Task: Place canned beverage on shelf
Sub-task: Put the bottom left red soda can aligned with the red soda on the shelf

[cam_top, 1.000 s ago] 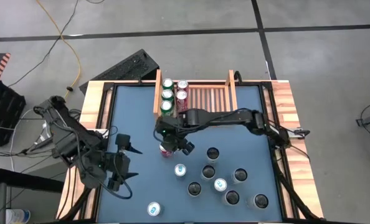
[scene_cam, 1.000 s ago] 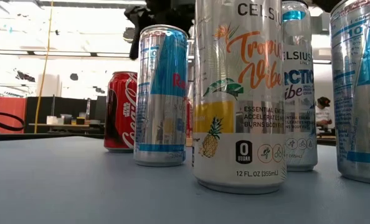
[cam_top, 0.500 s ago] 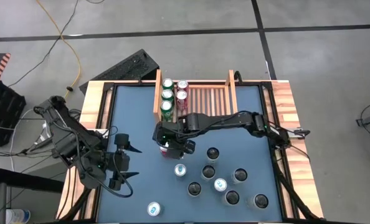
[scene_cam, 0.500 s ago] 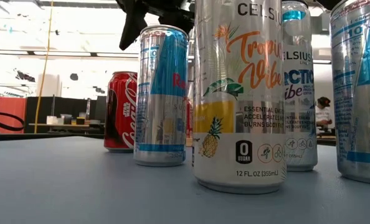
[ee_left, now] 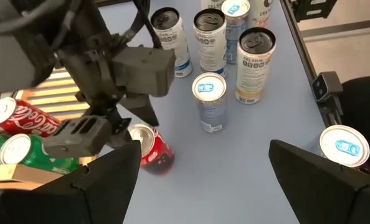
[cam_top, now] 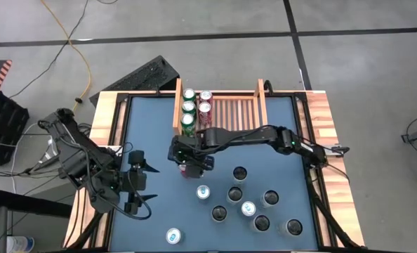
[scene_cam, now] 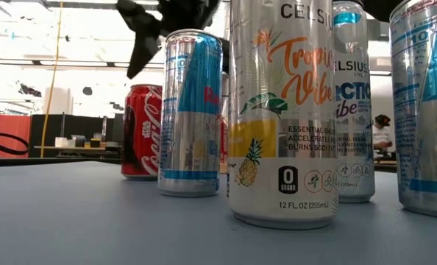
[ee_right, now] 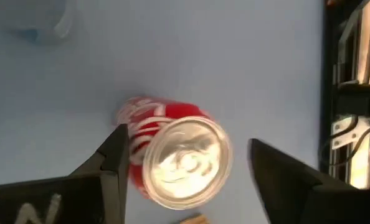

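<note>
A red Coca-Cola can [cam_top: 189, 169] stands upright on the blue table, just in front of the shelf [cam_top: 231, 110]. The shelf holds several green and red cans [cam_top: 188, 107] at its left end. My right gripper [ee_right: 186, 140] hangs open over the red can [ee_right: 172, 158], slanting down, one finger on either side of the can's top. I see no touch. The low view shows one finger [scene_cam: 140, 43] above the red can [scene_cam: 143, 132]. My left gripper [ee_left: 210, 186] waits open above the table's near left part [cam_top: 140, 188].
A cluster of upright slim cans [cam_top: 245, 200] fills the table's near right. One can [cam_top: 203, 191] stands close in front of the red can, and another [cam_top: 173, 235] stands alone by the near edge. The shelf's right slats [cam_top: 240, 111] lie bare.
My right gripper has rolled about its own axis. It has sunk a little and shifted toward the table's left, until its fingers stand around the top of the red can. The can has stayed where it was. My left gripper has rolled slightly in place.
</note>
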### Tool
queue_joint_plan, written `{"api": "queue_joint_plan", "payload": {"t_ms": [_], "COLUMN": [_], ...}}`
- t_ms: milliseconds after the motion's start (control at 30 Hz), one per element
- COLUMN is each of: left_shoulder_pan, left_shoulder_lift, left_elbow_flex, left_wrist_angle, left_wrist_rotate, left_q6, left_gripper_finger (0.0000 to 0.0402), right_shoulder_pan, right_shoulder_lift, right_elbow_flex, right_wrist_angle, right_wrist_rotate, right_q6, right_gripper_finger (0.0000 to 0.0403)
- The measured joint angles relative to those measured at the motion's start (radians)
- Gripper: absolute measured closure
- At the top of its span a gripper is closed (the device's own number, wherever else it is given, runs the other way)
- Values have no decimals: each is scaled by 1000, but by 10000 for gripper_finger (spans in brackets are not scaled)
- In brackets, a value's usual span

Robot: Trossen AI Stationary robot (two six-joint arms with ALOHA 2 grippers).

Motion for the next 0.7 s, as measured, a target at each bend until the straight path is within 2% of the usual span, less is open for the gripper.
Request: {"api": "queue_joint_plan", "payload": {"t_ms": [200, 700], "left_shoulder_pan": [0, 0], "left_shoulder_lift": [0, 0], "left_elbow_flex": [0, 0], "left_wrist_angle": [6, 5], "left_wrist_rotate": [-2, -5], "left_q6": [-13, -17], "left_gripper_finger": [60, 60], "right_shoulder_pan": [-4, -23], "right_shoulder_lift": [16, 36], "right_elbow_flex": [-1, 0], "right_wrist_angle": [7, 33], "right_wrist_rotate": [31, 31], "right_q6": [-32, -25], "right_gripper_finger": [160, 165]}}
